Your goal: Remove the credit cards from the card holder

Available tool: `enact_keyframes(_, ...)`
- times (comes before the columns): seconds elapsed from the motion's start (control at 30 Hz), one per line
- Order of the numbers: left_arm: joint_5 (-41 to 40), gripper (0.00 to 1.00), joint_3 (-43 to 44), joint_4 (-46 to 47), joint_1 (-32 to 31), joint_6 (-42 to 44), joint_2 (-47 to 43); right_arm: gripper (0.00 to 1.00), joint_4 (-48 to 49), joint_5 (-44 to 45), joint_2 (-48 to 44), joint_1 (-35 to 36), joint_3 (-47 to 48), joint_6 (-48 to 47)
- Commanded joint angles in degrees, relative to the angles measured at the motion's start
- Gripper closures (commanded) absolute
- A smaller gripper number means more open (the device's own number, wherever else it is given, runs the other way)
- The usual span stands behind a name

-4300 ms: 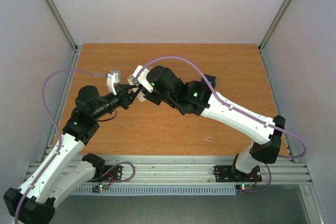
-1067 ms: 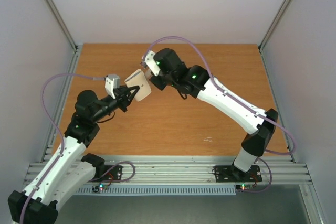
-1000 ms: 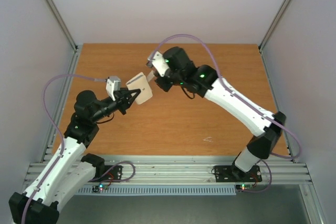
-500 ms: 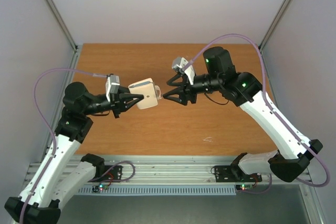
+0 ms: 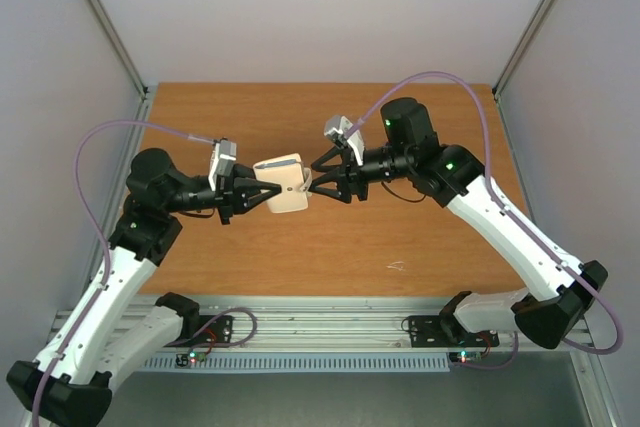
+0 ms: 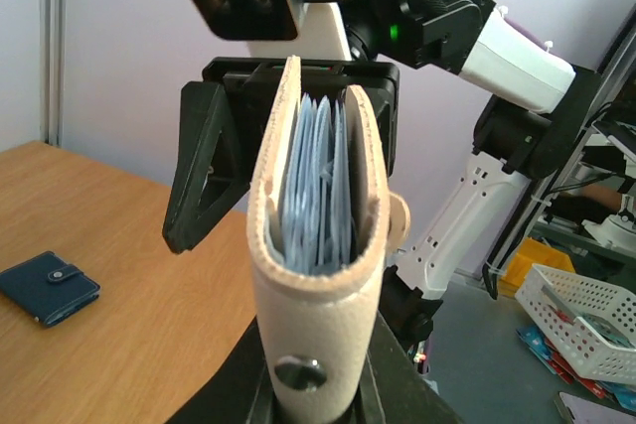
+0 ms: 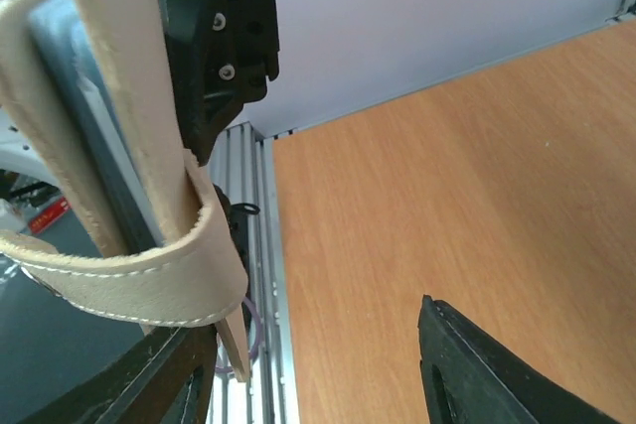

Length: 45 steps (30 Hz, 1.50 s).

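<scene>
My left gripper [image 5: 256, 192] is shut on the spine end of the pale beige card holder [image 5: 281, 185] and holds it in the air above the table. In the left wrist view the holder [image 6: 318, 275] stands edge-on, with grey-blue sleeves [image 6: 316, 181] between its covers. My right gripper [image 5: 314, 180] is open and faces the holder's far end. In the right wrist view the holder [image 7: 104, 116] and its strap [image 7: 139, 280] fill the upper left, by my right gripper [image 7: 308, 379]. No credit cards show; the sleeves hide their contents.
A small dark blue wallet [image 6: 48, 287] lies on the wooden table [image 5: 330, 247]. The aluminium rail [image 5: 330, 322] runs along the near edge. White walls close the left, right and back sides.
The right arm swung away from the holder, turned to face it, and has now closed in on its far end with jaws open. The left gripper levelled the holder and moved it toward the near edge.
</scene>
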Motion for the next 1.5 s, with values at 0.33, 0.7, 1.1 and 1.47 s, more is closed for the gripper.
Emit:
enact_keyframes(0.33, -0.8, 1.00, -1.4, 7.8, -4.8, -0.5, -0.4, 0.44, -1.3, -2.8, -1.4, 0.7, -0.9, 3.6)
enact_keyframes(0.7, -4.3, 1.00, -3.2, 12.6, -5.3, -8.2, -0.4, 0.35, -8.0, -16.5, 1.0, 4.4, 2.2, 0.8)
enact_keyframes(1.1, -13.6, 0.52, -3.9, 7.8, -5.5, -7.9, -1.2, 0.99, 8.0, -1.2, -1.6, 7.0, -1.2, 12.2)
enact_keyframes(1.47, -31.5, 0.01, -6.1, 2.1, -5.2, -4.8, -2.5, 0.99, -9.3, 58.3, 1.0, 16.9, 7.5, 27.1)
